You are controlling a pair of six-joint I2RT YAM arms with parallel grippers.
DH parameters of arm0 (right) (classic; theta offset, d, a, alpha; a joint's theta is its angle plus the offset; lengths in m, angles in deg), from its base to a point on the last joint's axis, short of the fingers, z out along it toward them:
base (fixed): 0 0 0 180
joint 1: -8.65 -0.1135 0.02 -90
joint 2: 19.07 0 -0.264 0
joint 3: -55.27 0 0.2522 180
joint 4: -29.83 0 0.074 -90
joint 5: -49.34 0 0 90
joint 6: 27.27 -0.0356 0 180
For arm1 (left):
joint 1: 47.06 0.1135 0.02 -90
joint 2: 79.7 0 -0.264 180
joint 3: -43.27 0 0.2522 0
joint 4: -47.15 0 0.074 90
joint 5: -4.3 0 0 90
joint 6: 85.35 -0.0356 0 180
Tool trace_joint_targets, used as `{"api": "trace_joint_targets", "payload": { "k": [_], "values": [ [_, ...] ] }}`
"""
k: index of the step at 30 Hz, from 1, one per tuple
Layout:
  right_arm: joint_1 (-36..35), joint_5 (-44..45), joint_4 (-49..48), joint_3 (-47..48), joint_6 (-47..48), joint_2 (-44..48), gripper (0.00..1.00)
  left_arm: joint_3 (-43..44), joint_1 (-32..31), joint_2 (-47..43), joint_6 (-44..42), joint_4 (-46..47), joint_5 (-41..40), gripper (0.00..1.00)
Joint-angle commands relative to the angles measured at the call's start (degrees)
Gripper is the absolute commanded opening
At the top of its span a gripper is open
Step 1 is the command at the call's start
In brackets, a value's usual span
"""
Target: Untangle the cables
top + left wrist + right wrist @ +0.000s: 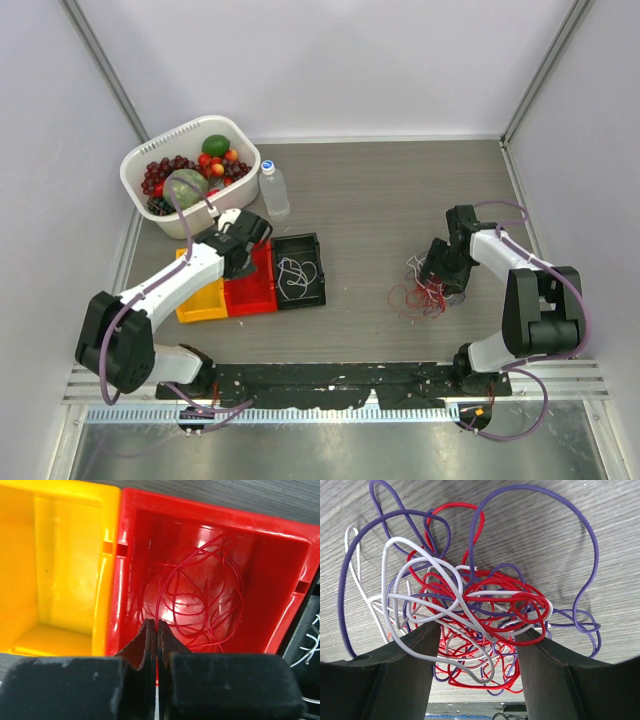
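Note:
A tangle of red, white and purple cables [422,293] lies on the table at the right. In the right wrist view the tangle [470,605] sits between and over my right gripper's [478,630] open fingers. My right gripper [440,272] stands at the tangle's upper edge. My left gripper [243,252] is over the red bin [252,290]. In the left wrist view it [154,624] is shut on a red cable [195,592] whose loops lie coiled in the red bin [280,580]. A white cable [296,273] lies in the black bin [300,270].
A yellow bin [200,298] sits left of the red one, also in the left wrist view [55,565]. A white basket of fruit [190,185] stands at the back left with a water bottle [273,190] beside it. Walls enclose the table.

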Motion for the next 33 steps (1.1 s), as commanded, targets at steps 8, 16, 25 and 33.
{"api": "trace_joint_targets", "payload": {
  "k": [8,16,25,33],
  "values": [
    [0.20,-0.82,-0.94,0.11,1.03,0.86,0.65,2.11,0.08,-2.22,4.83,-1.42,2.13,0.15],
    [0.11,-1.17,-0.85,0.28,1.21,1.12,0.65,1.76,0.08,-13.98,5.89,-3.37,2.22,0.62],
    [-2.34,-8.53,-1.72,-0.25,2.79,-0.10,0.65,-1.31,0.08,-23.32,-2.45,15.76,17.92,0.68],
    [-12.37,-18.21,-4.27,-0.77,4.02,1.73,0.65,1.83,-8.69,-12.00,-8.68,31.43,33.42,0.63]
  ]
}}
